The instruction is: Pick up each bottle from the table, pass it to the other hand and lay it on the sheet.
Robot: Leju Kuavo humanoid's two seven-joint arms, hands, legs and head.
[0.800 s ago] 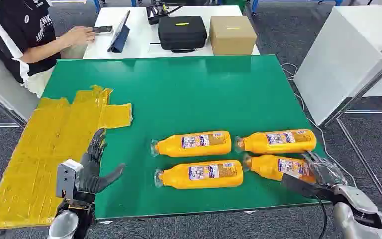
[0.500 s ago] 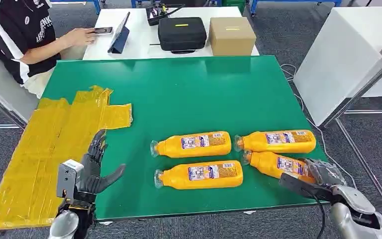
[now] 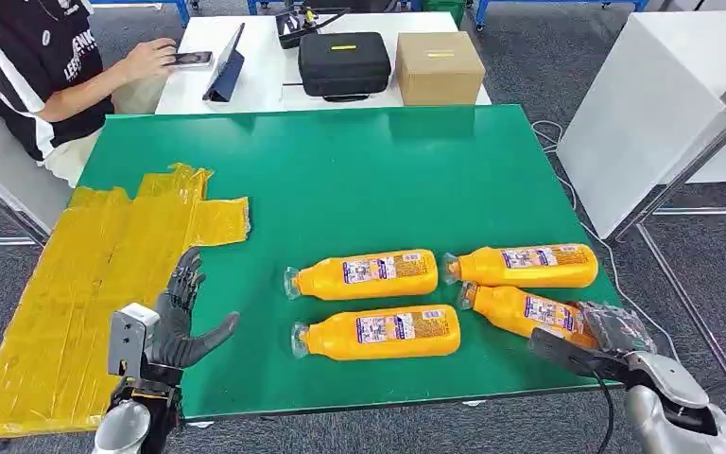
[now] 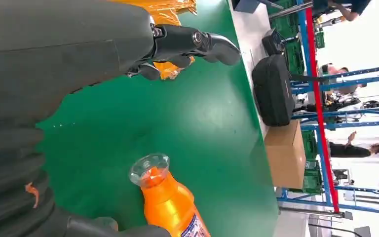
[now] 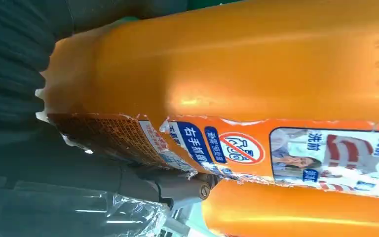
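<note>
Right hand at the near-right bottle, left hand waiting wide

The right hand (image 3: 614,333) wraps the base end of the bottle (image 3: 527,312), whose long axis runs leftward, cap toward the left hand (image 3: 178,322); whether the grip has closed cannot be told. The sheet (image 3: 85,284) lies beyond the open left hand.

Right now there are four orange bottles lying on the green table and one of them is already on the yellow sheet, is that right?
Not quite. The head view does show four orange bottles lying on the green table, but none is on the yellow sheet. The sheet has no bottle on it, and all four lie to its right on the bare green surface.
</note>
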